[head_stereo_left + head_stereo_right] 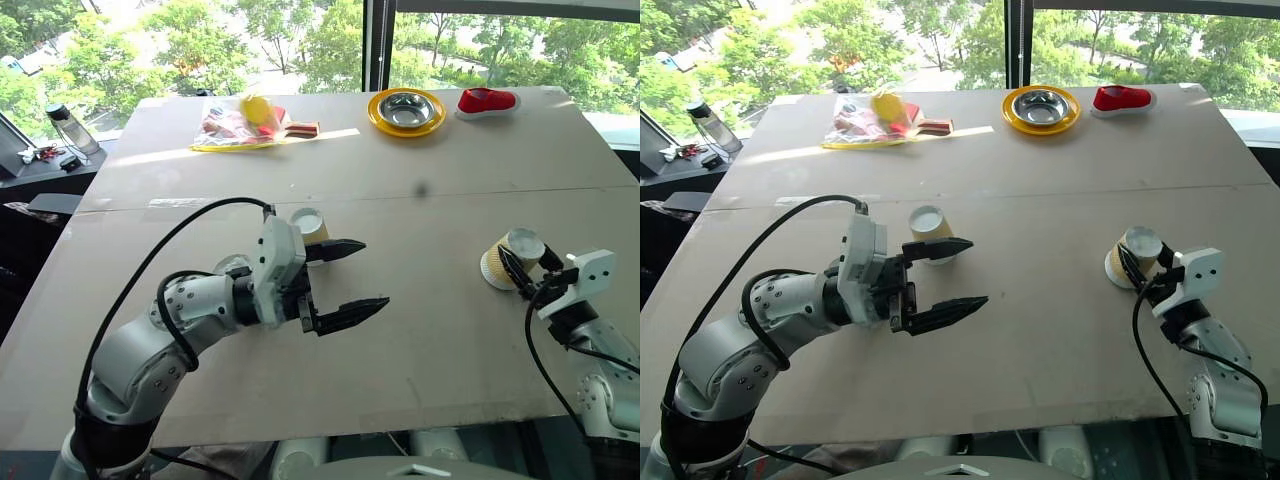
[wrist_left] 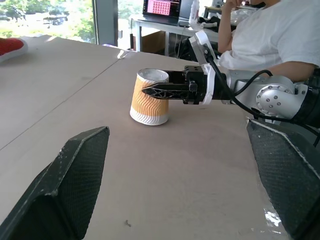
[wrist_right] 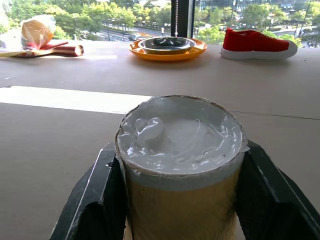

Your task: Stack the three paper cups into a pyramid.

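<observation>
— Black fingers of the right gripper (image 1: 522, 268), what do they hold?
— They are closed on an upside-down paper cup (image 1: 503, 258) on the table (image 1: 440, 330).
— And the left gripper (image 1: 357, 278)?
— Its fingers are wide apart, empty; another cup (image 1: 309, 225) stands just behind it.

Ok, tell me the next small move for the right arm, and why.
Probably lift the cup a little off the table. The right end effector has its fingers pressed against both sides of that upside-down cup, as the right wrist view shows, and the cup sits far from the other cup near the open left end effector, so it likely needs carrying toward it.
</observation>
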Available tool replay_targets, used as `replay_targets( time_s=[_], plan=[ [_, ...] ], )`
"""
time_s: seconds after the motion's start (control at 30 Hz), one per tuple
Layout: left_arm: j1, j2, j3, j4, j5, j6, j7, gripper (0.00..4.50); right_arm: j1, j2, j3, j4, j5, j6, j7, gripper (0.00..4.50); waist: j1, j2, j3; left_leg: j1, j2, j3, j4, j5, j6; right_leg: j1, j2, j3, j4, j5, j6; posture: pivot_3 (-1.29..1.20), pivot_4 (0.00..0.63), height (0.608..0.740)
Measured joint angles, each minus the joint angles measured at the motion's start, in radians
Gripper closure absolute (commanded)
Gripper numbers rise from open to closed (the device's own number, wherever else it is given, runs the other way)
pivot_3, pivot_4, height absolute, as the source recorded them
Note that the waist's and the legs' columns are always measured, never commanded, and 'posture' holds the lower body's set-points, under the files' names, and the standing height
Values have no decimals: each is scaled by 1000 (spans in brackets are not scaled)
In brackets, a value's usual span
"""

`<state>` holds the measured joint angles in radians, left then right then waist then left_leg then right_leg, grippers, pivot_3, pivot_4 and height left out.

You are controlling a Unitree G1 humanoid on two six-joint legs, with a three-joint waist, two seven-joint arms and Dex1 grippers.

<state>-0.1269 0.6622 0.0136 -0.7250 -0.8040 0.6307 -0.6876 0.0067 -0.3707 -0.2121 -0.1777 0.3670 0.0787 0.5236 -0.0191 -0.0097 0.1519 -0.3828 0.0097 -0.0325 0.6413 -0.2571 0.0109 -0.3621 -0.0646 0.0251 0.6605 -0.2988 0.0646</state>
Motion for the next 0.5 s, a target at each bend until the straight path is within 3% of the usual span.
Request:
replay_targets(
  time_s=[0.23,0.5],
  plan=[
    [93,-85,36,-79,46,37,268,0,-265,69,199,118,-85,22,16,2468,7,-1,0,-1,0,-2,0,0,0,-1,0,-1,0,0,0,0,150,740],
    [131,-129,34,-139,89,54,407,0,-436,139,270,304,-128,25,26,2468,6,-1,1,-1,-1,-2,0,0,-1,-1,0,-1,0,0,0,0,150,740]
  ],
)
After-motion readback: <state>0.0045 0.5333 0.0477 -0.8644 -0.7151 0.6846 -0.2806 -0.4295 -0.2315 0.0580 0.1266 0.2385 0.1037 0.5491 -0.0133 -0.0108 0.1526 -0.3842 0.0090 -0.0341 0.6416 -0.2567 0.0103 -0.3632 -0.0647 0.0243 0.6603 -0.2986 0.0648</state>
